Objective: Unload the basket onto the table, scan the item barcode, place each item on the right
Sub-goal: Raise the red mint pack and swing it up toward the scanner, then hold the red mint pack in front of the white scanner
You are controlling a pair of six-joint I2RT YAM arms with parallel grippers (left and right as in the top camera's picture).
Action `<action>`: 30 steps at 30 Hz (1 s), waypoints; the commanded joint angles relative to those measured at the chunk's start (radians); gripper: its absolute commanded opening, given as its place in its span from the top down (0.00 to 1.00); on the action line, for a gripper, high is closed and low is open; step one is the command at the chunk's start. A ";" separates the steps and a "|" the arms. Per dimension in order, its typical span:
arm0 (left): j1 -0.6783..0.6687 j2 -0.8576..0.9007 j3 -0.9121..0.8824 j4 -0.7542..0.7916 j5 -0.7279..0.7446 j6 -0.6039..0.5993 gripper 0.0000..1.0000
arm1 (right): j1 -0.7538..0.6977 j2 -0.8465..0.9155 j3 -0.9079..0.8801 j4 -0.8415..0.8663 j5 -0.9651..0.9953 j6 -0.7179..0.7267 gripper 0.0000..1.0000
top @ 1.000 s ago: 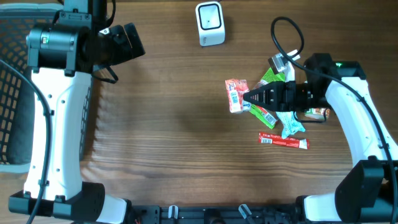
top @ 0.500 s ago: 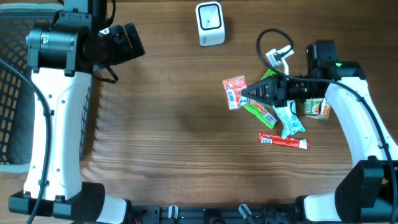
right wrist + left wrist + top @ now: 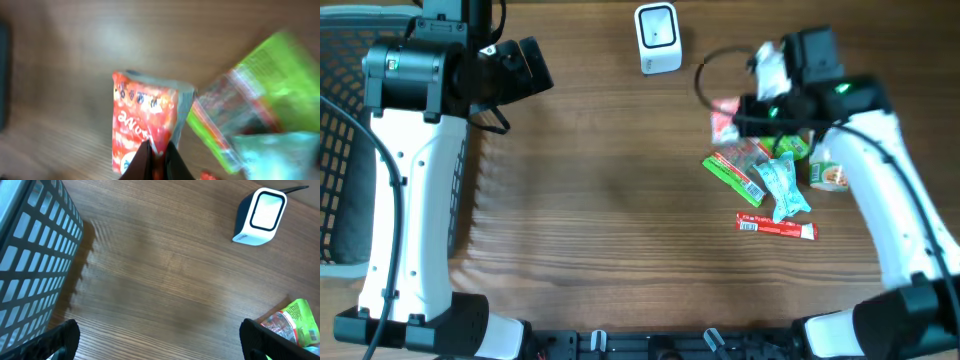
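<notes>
Nearest the robot's base, well short of the scanner (image 3: 658,38), the red stick pack (image 3: 776,226) lies on the desk (image 3: 600,230) with the green pack (image 3: 734,178) and pale blue pack (image 3: 783,188) just beyond it, none of them in a grip. Closer to the scanner, your right pincer (image 3: 157,151) is pinched narrow on one edge of the red snack packet (image 3: 146,120), so the pick is done. What is left, by my judgement: carry the packet across to the scanner, turn its barcode to the window and get the read. The packet hangs to the scanner's right and a little nearer the base, apart from it. Your left pincer (image 3: 159,334) stands wide and empty off to the scanner's left

The right wrist view gives you the grip itself, which overhead blurs; overhead alone gives the gap between packet and scanner; the left wrist view adds the scanner's window and the basket (image 3: 30,250) farther to the scanner's left, and no view shows you where the barcode is
</notes>
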 commanded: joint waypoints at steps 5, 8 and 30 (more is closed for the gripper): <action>0.005 0.000 0.003 -0.001 0.005 0.020 0.00 | 0.004 0.198 0.645 -0.304 0.263 0.040 0.96; 0.005 0.000 0.003 0.000 0.005 0.020 0.00 | 0.035 0.294 0.767 -0.312 0.342 0.043 0.96; 0.005 0.000 0.003 -0.001 0.005 0.020 0.00 | 0.346 0.860 0.779 0.331 0.912 -0.363 0.96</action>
